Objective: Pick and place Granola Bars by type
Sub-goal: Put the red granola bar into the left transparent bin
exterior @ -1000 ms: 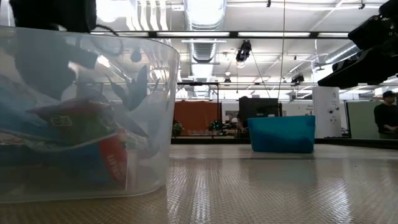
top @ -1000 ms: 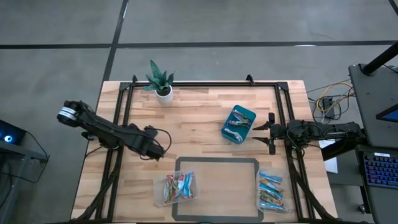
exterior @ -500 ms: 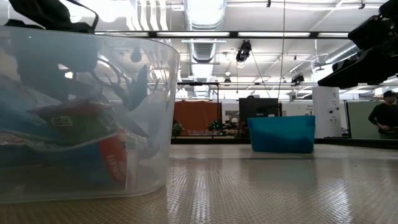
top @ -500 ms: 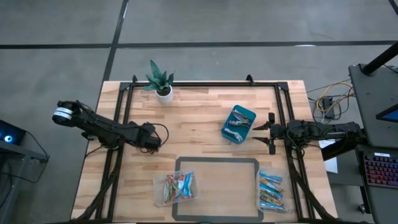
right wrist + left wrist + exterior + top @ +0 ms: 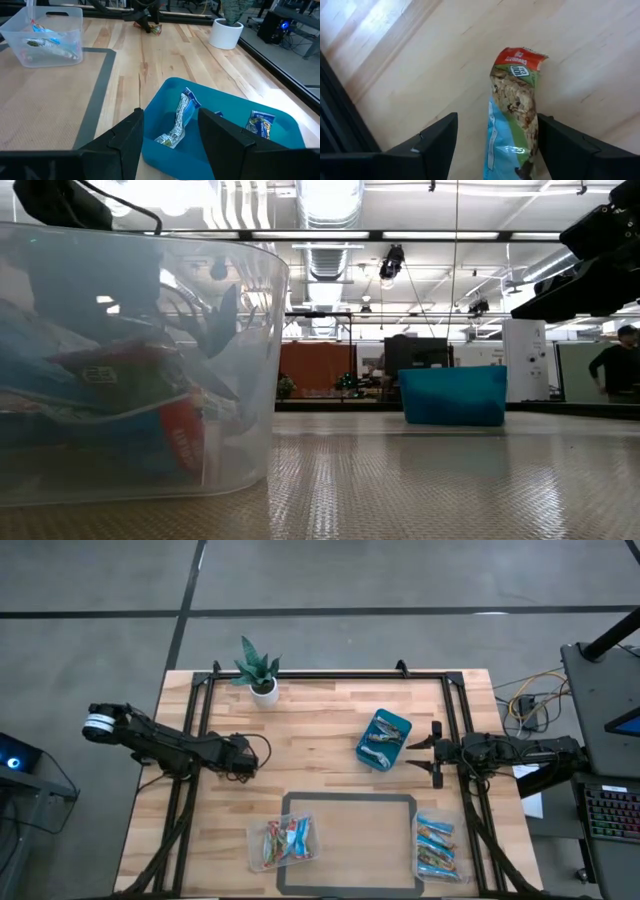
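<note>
One bar (image 5: pixel 515 112) lies flat on the table between my left gripper (image 5: pixel 495 142) fingers, spread wide and not touching it, I judge ready to pinch | right gripper (image 5: pixel 170 137) waits part-open beside the teal bin (image 5: pixel 280 150) | sorted bars sit in two tubs (image 5: pixel 282 841).

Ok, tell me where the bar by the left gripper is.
The bar lies on the table, left side, between the open fingers of the left gripper.
</note>
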`<state>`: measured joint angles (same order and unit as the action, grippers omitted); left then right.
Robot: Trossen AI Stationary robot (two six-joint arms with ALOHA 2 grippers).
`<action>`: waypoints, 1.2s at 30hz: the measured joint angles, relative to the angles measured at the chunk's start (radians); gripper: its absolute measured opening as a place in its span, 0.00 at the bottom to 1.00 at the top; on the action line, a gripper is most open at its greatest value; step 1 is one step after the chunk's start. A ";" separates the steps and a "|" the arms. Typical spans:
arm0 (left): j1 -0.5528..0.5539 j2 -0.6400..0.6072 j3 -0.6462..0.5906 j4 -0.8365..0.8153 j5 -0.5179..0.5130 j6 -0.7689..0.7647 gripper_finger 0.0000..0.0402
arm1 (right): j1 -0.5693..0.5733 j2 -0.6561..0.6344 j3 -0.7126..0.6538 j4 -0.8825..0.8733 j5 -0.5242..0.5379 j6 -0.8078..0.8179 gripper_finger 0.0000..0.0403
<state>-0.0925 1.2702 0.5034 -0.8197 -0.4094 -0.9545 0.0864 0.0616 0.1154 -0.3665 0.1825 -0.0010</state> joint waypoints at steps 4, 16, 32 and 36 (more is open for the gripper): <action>0.000 0.001 0.001 0.013 0.009 0.010 0.53 | 0.000 0.000 0.000 0.000 0.000 0.000 0.44; 0.000 0.003 -0.001 0.026 -0.012 -0.039 0.13 | 0.000 0.000 0.000 0.000 0.000 0.000 0.44; -0.036 0.005 0.461 -0.411 -0.082 -0.304 0.01 | 0.000 0.000 0.000 0.000 0.000 0.000 0.44; -0.090 0.058 0.626 -0.561 -0.085 -0.469 0.01 | 0.000 0.000 0.000 0.000 0.000 0.000 0.44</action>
<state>-0.1826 1.3281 1.1298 -1.3805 -0.4942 -1.4235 0.0868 0.0612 0.1154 -0.3664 0.1825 -0.0010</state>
